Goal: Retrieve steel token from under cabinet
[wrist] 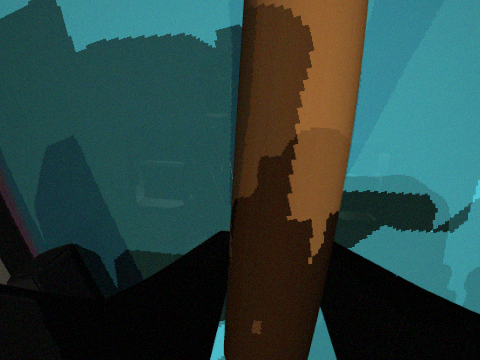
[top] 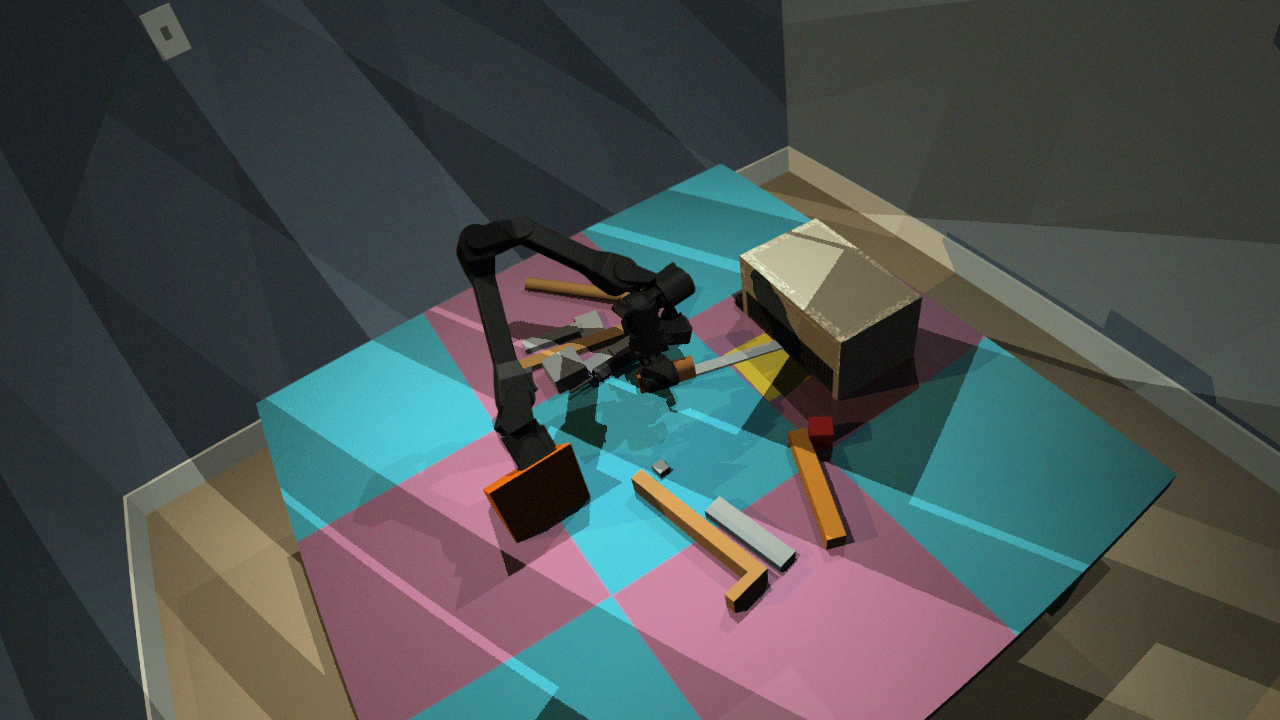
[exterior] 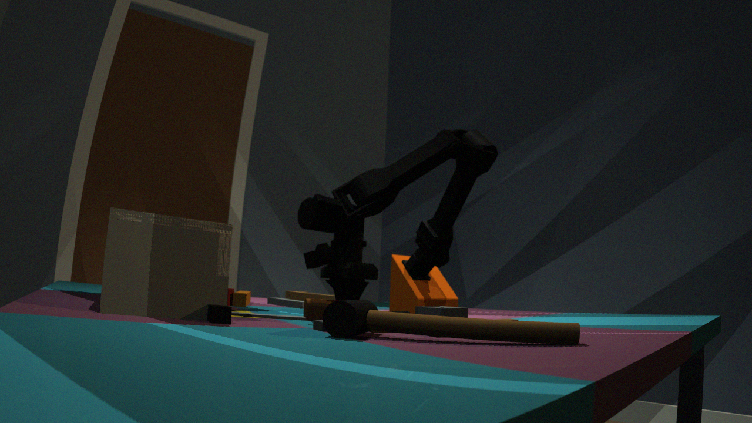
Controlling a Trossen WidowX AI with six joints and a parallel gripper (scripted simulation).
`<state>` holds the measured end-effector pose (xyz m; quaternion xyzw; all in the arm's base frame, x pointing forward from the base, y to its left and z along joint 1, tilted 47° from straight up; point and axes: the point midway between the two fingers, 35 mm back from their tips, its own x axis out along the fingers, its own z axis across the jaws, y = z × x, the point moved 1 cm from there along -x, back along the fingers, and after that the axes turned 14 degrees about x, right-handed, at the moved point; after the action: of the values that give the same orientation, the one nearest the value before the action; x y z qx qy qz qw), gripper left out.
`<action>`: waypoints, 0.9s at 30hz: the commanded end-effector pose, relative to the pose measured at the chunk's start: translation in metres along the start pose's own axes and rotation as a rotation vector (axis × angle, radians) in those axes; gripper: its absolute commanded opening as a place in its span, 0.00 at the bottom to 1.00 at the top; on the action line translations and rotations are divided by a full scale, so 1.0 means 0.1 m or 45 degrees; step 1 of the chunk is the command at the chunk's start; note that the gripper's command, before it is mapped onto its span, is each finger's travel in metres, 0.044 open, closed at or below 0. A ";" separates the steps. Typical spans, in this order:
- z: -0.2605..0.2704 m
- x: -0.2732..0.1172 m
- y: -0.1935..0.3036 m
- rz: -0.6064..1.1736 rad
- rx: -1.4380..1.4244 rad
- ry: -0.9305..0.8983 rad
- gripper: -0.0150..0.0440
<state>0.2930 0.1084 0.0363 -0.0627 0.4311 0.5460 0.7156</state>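
My gripper [top: 660, 375] [wrist: 271, 246] is shut on the round orange-brown handle [top: 684, 368] [exterior: 315, 307] [wrist: 325, 90] of a flat tool, low over the table. The tool's thin grey blade [top: 735, 357] points to the cabinet [top: 810, 268] [exterior: 184, 262] and crosses above or on the yellow marked area [top: 771, 377]. The blade's far end reaches the bottom front of the cabinet; whether any of it is underneath I cannot tell. The steel token is not visible in any view. In the exterior view the fingertips are hidden behind a mallet head.
A mallet [top: 572, 289] [exterior: 473, 323] lies beside the arm. A grey block [top: 565, 367] and sticks lie behind the gripper. A red cube [top: 819, 428], an orange bar [top: 819, 492], a grey bar [top: 750, 534], an L-shaped stick [top: 693, 521] and a small grey cube [top: 661, 467] lie nearer the camera.
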 end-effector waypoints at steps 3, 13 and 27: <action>-0.02 0.01 0.09 0.004 0.004 0.002 0.25; -0.05 0.01 0.21 0.005 0.005 0.002 0.25; -0.08 0.01 0.37 0.006 0.006 0.003 0.25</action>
<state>0.2628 0.1174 0.0443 -0.0622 0.4316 0.5460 0.7153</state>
